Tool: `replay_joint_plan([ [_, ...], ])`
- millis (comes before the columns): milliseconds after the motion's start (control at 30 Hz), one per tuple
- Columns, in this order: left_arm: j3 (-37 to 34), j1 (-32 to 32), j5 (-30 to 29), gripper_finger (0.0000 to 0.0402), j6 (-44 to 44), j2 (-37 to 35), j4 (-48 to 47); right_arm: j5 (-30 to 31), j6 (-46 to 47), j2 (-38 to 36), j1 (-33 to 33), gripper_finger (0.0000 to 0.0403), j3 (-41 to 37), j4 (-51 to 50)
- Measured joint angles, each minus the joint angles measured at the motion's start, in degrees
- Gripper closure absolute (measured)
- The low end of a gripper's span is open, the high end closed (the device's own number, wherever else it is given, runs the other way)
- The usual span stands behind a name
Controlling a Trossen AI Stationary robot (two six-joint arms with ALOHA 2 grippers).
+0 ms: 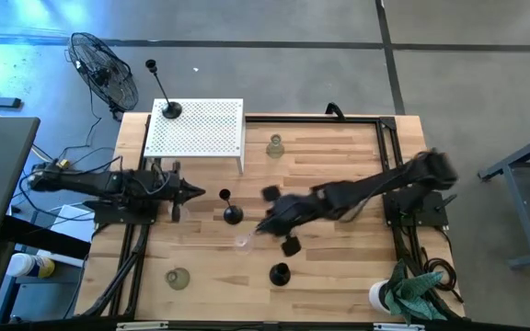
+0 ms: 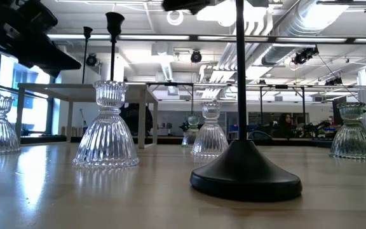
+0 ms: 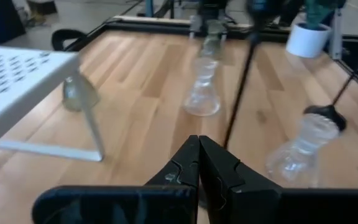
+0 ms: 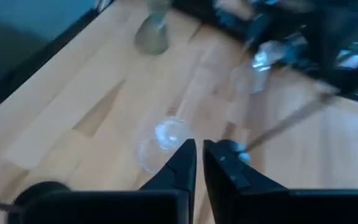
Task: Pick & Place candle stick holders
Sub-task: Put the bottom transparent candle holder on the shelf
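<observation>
One black candle stick holder [image 1: 168, 110] stands on the white perforated riser [image 1: 201, 133]. A second [image 1: 233, 214] stands mid-table, and a third [image 1: 280, 273] stands near the front edge. Clear glass holders stand upright at the far middle [image 1: 275, 145], the near left [image 1: 178, 278] and the centre [image 1: 243, 242]. The low view shows more glass ones [image 2: 107, 127]. My right gripper [image 1: 263, 225] hangs shut and empty just right of the centre glass holder [image 4: 160, 140]. My left gripper [image 1: 196, 193] is shut and empty, left of the mid-table black holder [image 3: 241, 81].
A white cup [image 1: 380, 294] and a green cloth [image 1: 417, 287] sit at the near right corner. Black frame rails [image 1: 389, 147] run along the table's sides. A fan [image 1: 104, 69] is on the floor beyond the table.
</observation>
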Motion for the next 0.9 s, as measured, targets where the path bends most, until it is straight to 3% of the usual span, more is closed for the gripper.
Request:
replay_joint_plan([
  [233,0.0,-14.7,-9.3,0.0401,0.0,7.6,10.3,0.0,4.5,-20.1,-6.4,0.0397,-27.6,28.5],
  [433,1.7,-29.7,-21.8,0.0401,-3.7,18.4,15.3,-0.4,5.1,-29.7,-7.3,0.0401,-42.8,44.6],
  [667,8.3,-41.6,-32.4,0.0401,-15.6,34.3,15.4,0.2,7.4,-31.8,-7.3,0.0402,-48.2,48.9],
  [900,15.8,-42.9,-35.5,0.0374,-24.4,49.4,15.3,0.2,7.4,-31.7,-7.3,0.0402,-48.4,50.4],
])
